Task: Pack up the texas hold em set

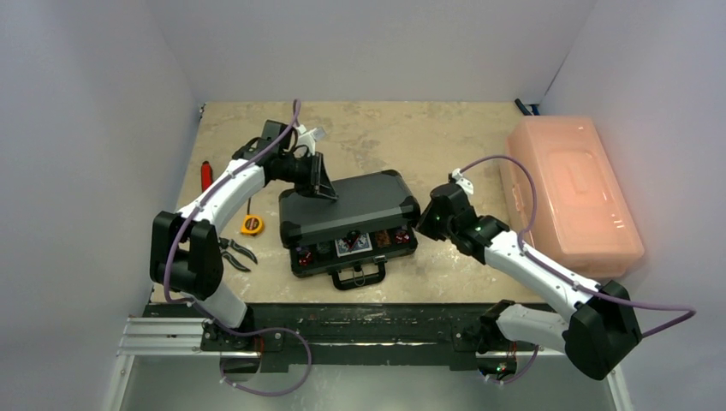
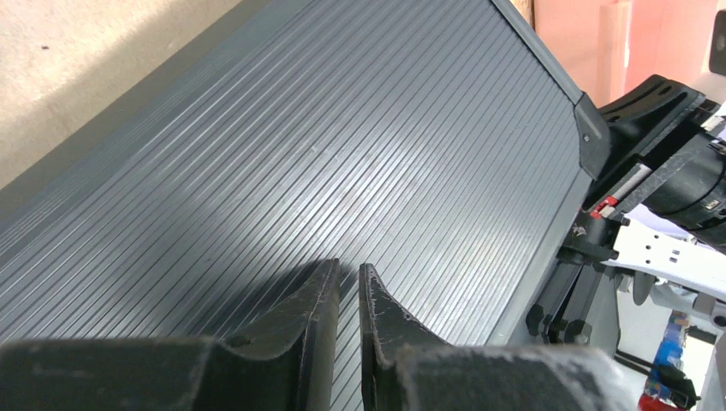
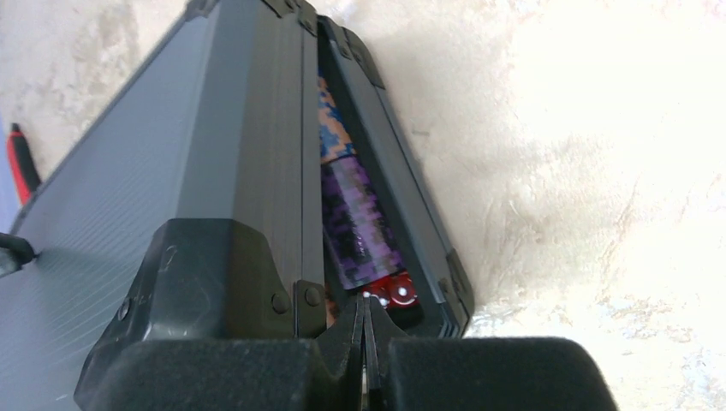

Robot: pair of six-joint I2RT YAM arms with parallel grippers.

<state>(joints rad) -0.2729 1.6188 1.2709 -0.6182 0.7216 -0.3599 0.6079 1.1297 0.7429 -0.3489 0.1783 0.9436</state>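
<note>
The black case (image 1: pixel 347 205) of the texas hold em set lies mid-table, its ribbed lid (image 2: pixel 342 145) lowered to a narrow gap over the tray. Chip stacks and a card deck (image 1: pixel 353 243) show along the front, above the handle (image 1: pixel 358 276). My left gripper (image 1: pixel 324 190) rests on the lid's back left; its tips (image 2: pixel 347 267) stand a thin slit apart, holding nothing. My right gripper (image 1: pixel 421 214) is shut and empty at the case's right end (image 3: pixel 366 301), at the gap. Just beyond its tips lie red dice (image 3: pixel 395 293) and a purple chip stack (image 3: pixel 360 223).
A translucent pink bin (image 1: pixel 569 188) stands at the right edge. Left of the case lie black-handled pliers (image 1: pixel 235 254), a yellow tape measure (image 1: pixel 251 225) and a red-handled tool (image 1: pixel 206 174). White walls close in the table on three sides.
</note>
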